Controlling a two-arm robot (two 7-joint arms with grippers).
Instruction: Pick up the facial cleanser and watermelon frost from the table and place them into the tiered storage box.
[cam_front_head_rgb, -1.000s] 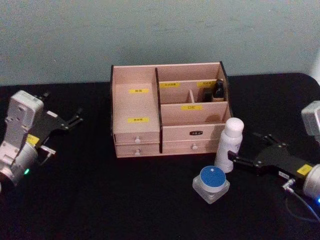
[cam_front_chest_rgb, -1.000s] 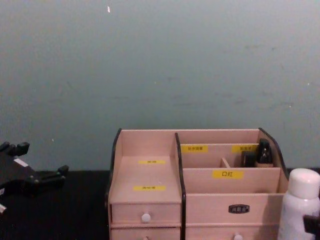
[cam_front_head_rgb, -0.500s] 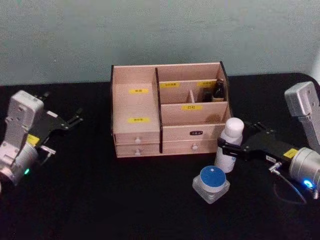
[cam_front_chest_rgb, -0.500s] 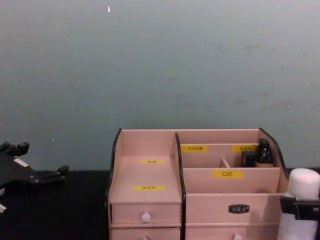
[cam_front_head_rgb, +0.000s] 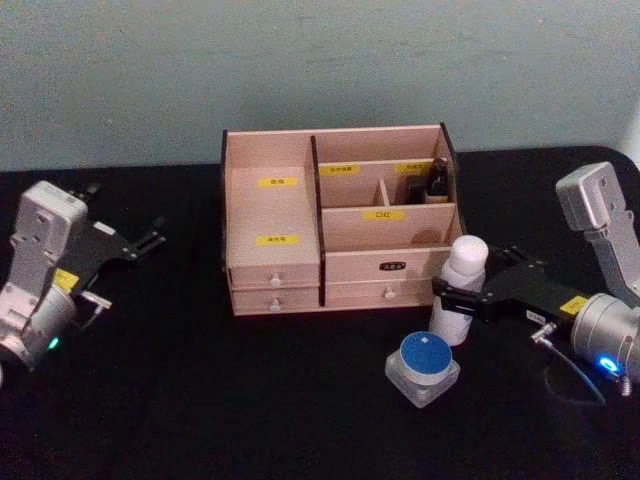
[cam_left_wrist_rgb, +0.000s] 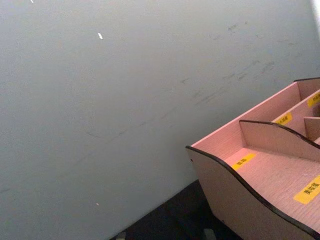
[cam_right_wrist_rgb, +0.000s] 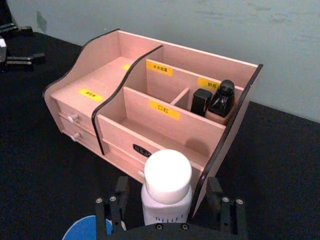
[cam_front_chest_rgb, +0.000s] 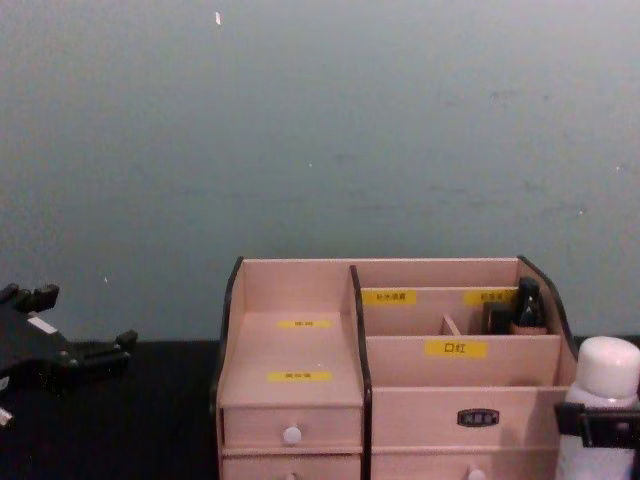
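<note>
Right gripper (cam_front_head_rgb: 458, 286) is straddling the bottle (cam_front_head_rgb: 449, 322) by the box's (cam_front_head_rgb: 270, 215) front right corner, jaws wide. Probably light, slick, tippy plastic; I'm thinking grip mid-body. Left gripper (cam_front_head_rgb: 155, 235) is idling left of box, wide too.

I read this as a robot test bench in a lab, not anyone's home. The table (cam_front_head_rgb: 200, 400) I work over is covered in plain black and runs back to a bare blue-grey painted wall (cam_front_head_rgb: 300, 60) marked with faint scuffs. What sits on it looks staged as props: a tiered storage box (cam_front_head_rgb: 270, 215) with printed yellow labels (cam_front_head_rgb: 277, 182) stands mid-table. A white bottle (cam_front_head_rgb: 468, 252) and a blue-lidded jar (cam_front_head_rgb: 424, 365) are set just in front of it, bathroom toiletries laid out on a work surface.
</note>
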